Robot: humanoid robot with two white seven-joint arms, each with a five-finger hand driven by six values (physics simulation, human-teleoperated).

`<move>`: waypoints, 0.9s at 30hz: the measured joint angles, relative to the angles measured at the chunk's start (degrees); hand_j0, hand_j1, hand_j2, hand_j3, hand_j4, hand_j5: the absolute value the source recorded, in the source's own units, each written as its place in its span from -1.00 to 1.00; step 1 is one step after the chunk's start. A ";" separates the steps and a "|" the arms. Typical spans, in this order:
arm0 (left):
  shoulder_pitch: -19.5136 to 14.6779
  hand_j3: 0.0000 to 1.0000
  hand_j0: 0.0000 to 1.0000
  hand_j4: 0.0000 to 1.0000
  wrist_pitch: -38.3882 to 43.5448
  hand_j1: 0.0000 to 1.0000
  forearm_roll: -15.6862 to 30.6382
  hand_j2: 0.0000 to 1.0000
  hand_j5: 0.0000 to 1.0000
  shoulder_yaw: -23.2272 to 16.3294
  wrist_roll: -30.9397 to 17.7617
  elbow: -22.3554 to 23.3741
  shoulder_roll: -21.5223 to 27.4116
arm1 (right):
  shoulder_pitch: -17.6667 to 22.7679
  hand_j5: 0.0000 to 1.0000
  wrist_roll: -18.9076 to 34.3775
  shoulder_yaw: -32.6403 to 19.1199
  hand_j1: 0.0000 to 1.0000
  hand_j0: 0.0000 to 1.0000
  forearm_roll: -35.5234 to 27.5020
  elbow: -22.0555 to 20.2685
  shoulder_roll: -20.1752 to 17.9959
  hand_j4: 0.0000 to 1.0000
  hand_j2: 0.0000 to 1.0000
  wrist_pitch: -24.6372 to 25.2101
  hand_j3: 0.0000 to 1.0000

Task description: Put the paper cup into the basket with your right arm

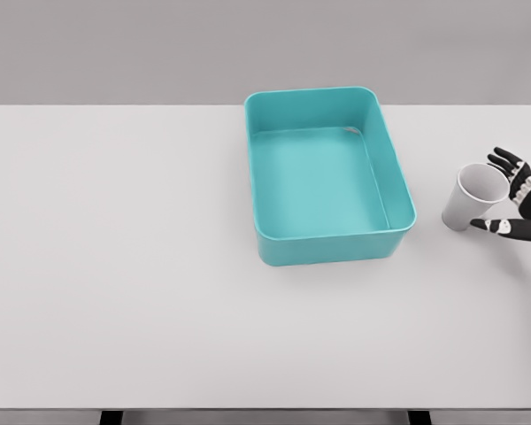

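A white paper cup (pixel 474 197) stands on the table to the right of the teal basket (pixel 269 177), its mouth showing. My right hand (pixel 487 191) comes in from the right edge and brackets the cup. Its dark fingers (pixel 506 162) reach past the cup's rim on the far side, and the thumb (pixel 494 227) lies by the base on the near side. The fingers are spread, not closed on the cup. Nothing is in the rectangular basket. The left arm is out of view.
The white table (pixel 124 266) reaches the picture's left and right edges, with its front edge near the bottom. A gap of about a cup's width separates the basket's right wall from the cup.
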 measured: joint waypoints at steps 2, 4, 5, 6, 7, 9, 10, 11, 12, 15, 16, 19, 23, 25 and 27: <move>0.00 1.00 1.00 1.00 -0.02 1.00 0.00 1.00 1.00 0.00 0.00 0.00 0.00 | 0.00 1.00 0.00 0.03 1.00 1.00 0.16 0.08 0.18 1.00 1.00 0.00 1.00; 0.00 1.00 1.00 1.00 -0.01 1.00 0.00 1.00 1.00 -0.01 0.00 0.00 0.00 | 0.00 1.00 0.00 0.08 1.00 1.00 0.27 0.23 0.28 1.00 1.00 0.01 1.00; 0.00 1.00 1.00 1.00 -0.01 1.00 0.00 1.00 1.00 -0.02 0.00 0.00 0.00 | 0.00 1.00 0.00 0.09 1.00 1.00 0.31 0.42 0.32 1.00 1.00 -0.01 1.00; 0.00 1.00 1.00 1.00 0.00 1.00 0.00 1.00 1.00 -0.02 0.00 0.00 0.00 | 0.00 1.00 0.00 0.10 1.00 1.00 0.32 0.63 0.34 1.00 1.00 -0.02 1.00; 0.00 1.00 1.00 1.00 0.00 1.00 0.00 1.00 1.00 -0.02 0.00 0.00 0.00 | 0.00 1.00 0.00 0.11 1.00 1.00 0.34 0.81 0.35 1.00 1.00 -0.02 1.00; 0.00 1.00 1.00 1.00 0.00 1.00 0.00 1.00 1.00 -0.01 0.00 0.00 0.00 | -0.09 1.00 0.00 0.13 1.00 1.00 0.37 1.10 0.41 1.00 1.00 -0.03 1.00; 0.00 1.00 1.00 1.00 0.01 1.00 0.00 1.00 1.00 0.01 0.00 0.00 0.00 | -0.17 1.00 0.00 0.18 1.00 1.00 0.37 1.28 0.64 1.00 1.00 -0.03 1.00; 0.00 1.00 1.00 1.00 0.02 1.00 0.00 1.00 1.00 -0.01 0.00 0.00 0.00 | -0.88 1.00 0.00 0.37 1.00 1.00 0.36 1.47 0.96 1.00 1.00 -0.03 1.00; 0.00 1.00 1.00 1.00 0.00 1.00 0.00 1.00 1.00 -0.01 0.00 0.00 0.00 | -1.32 1.00 0.00 0.70 1.00 1.00 0.39 1.75 1.19 1.00 1.00 -0.06 1.00; 0.00 1.00 1.00 1.00 -0.01 1.00 0.00 1.00 1.00 -0.01 0.00 0.00 0.00 | -1.58 1.00 0.00 1.61 1.00 1.00 0.48 2.49 1.63 1.00 1.00 -0.10 1.00; 0.00 1.00 1.00 1.00 -0.01 1.00 0.00 1.00 1.00 -0.02 0.00 0.00 0.00 | -1.58 1.00 0.00 1.78 1.00 1.00 0.49 2.62 1.70 1.00 1.00 -0.11 1.00; 0.00 1.00 1.00 1.00 -0.01 1.00 0.00 1.00 1.00 -0.01 0.00 0.00 0.00 | -1.58 1.00 0.00 2.09 1.00 1.00 0.50 2.82 1.82 1.00 1.00 -0.17 1.00; 0.00 1.00 1.00 1.00 0.00 1.00 0.00 1.00 1.00 -0.02 0.00 0.00 0.00 | -1.67 1.00 0.00 2.52 1.00 1.00 0.50 2.90 2.00 1.00 1.00 -0.20 1.00; 0.00 1.00 1.00 1.00 0.00 1.00 0.00 1.00 1.00 0.00 0.00 0.00 0.00 | -1.58 1.00 0.00 2.65 1.00 1.00 0.51 2.92 2.03 1.00 1.00 -0.21 1.00; 0.00 1.00 1.00 1.00 0.00 1.00 0.00 1.00 1.00 0.00 0.00 0.00 0.00 | -1.67 1.00 0.00 2.85 1.00 1.00 0.50 2.89 2.17 1.00 1.00 -0.21 1.00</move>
